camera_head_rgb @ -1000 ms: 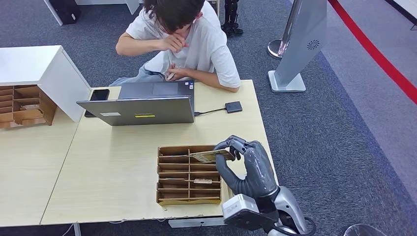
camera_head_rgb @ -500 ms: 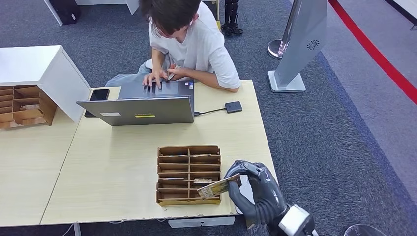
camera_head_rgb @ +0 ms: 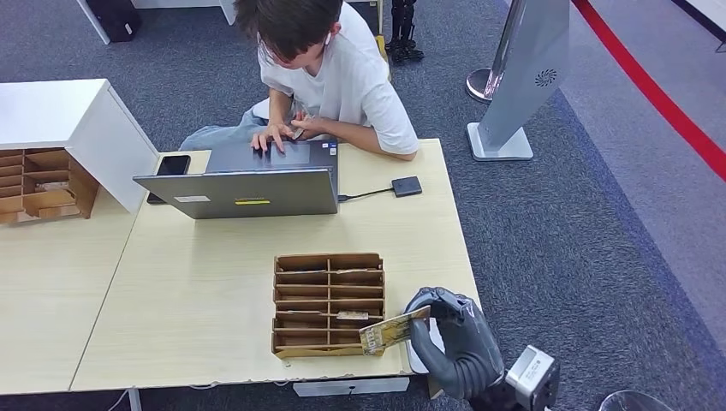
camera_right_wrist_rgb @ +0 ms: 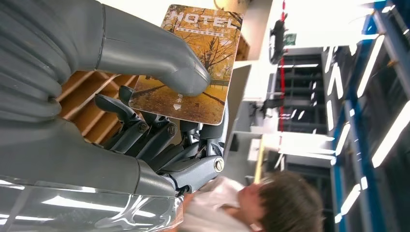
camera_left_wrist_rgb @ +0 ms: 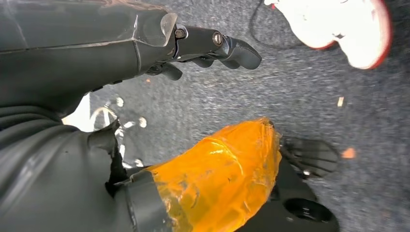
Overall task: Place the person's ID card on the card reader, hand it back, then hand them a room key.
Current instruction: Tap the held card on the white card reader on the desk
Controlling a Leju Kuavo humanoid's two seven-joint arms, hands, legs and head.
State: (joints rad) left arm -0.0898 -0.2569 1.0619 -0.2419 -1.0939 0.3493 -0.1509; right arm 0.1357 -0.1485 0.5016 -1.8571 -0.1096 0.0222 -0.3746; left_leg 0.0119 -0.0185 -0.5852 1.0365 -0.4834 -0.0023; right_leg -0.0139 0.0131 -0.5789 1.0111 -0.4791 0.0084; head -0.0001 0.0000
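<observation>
The right hand (camera_head_rgb: 454,342) pinches the room key (camera_head_rgb: 394,330), a card printed "HOTEL", between thumb and fingers (camera_right_wrist_rgb: 145,130). The card is held in the air over the near right corner of the surface (camera_head_rgb: 214,291), just beside the wooden card tray (camera_head_rgb: 329,301).

Handling, as judged: the card is thin, light, stiff and smooth, so it can slip or pivot in a pinch. Hold it by one end and leave the far end free for the person (camera_head_rgb: 334,68) to take.

The head view places tray, laptop (camera_head_rgb: 248,190) and card reader (camera_head_rgb: 407,186) on the surface. The right wrist view shows the thumb pressed on the printed face. The left wrist view shows the left hand (camera_left_wrist_rgb: 203,46) over carpet, holding nothing, fingers loosely extended.
</observation>
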